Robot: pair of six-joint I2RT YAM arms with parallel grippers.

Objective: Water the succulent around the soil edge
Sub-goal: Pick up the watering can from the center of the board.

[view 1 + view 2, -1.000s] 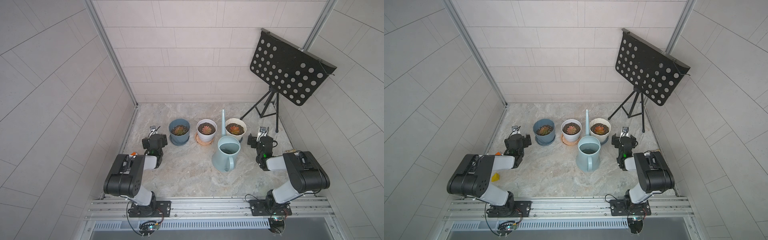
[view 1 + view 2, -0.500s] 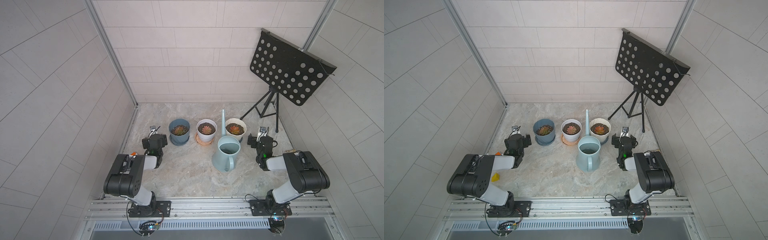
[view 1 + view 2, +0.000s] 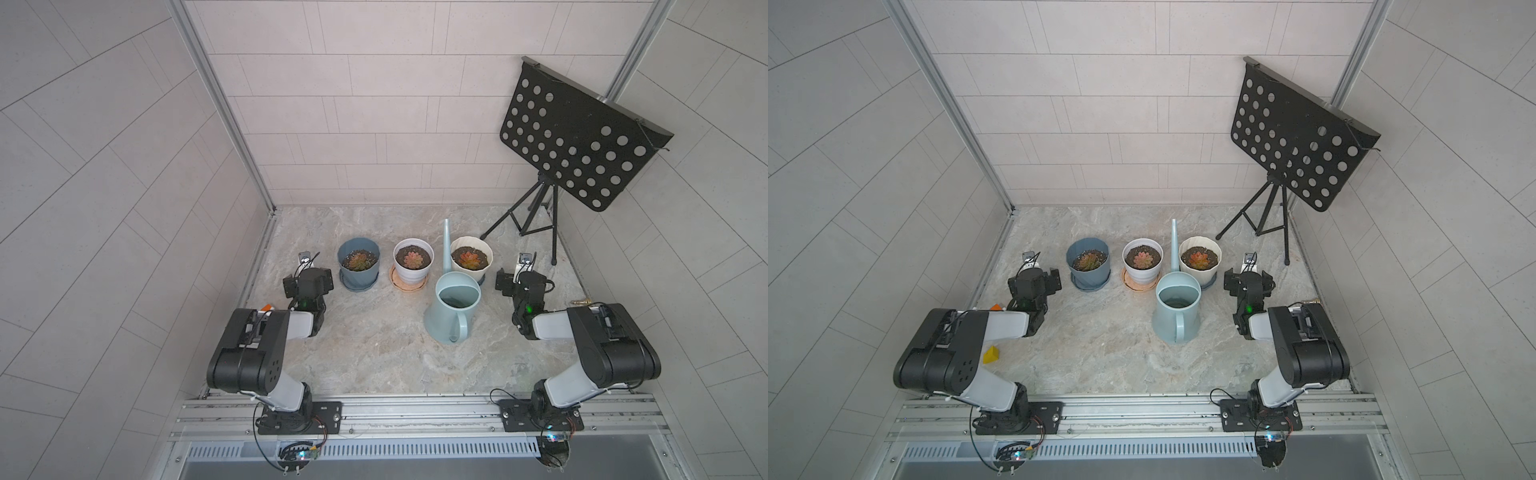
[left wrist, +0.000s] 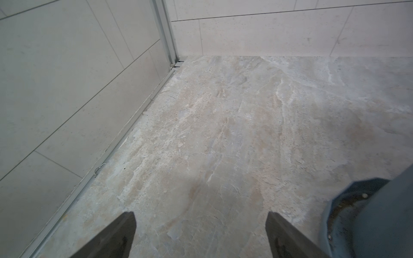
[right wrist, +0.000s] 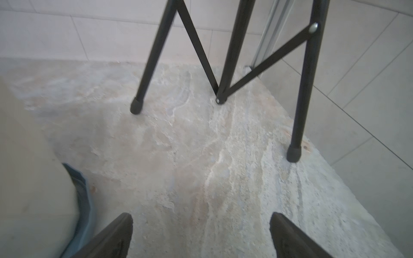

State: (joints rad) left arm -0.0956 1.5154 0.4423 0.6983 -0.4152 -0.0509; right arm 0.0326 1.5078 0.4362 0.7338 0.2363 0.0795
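Room: pale tiled walls [image 3: 374,124] all round, marbled stone floor [image 3: 374,353] as the work surface.
Left gripper [image 4: 200,216]: jaws spread wide, only bare floor between them; blue pot [image 3: 358,270] sits just off its inner side, not touching.
Right gripper [image 5: 201,215]: same deal, wide apart and holding nothing; cream pot [image 3: 471,262] just beside its inner finger, music stand [image 3: 577,141] legs out ahead of it.
Watering can [image 3: 453,309]: standing upright between the two grippers, closer to the right one but clear of it, water visible inside, handle turned back toward the arm bases, spout poking up between the white pot [image 3: 413,270] and the cream one.
Succulents [image 3: 412,259]: three reddish rosettes, one per pot, lined up in a row between the grippers and a touch ahead of them.
Extras: small yellow block [image 3: 992,355] behind the left gripper, tucked by that arm.
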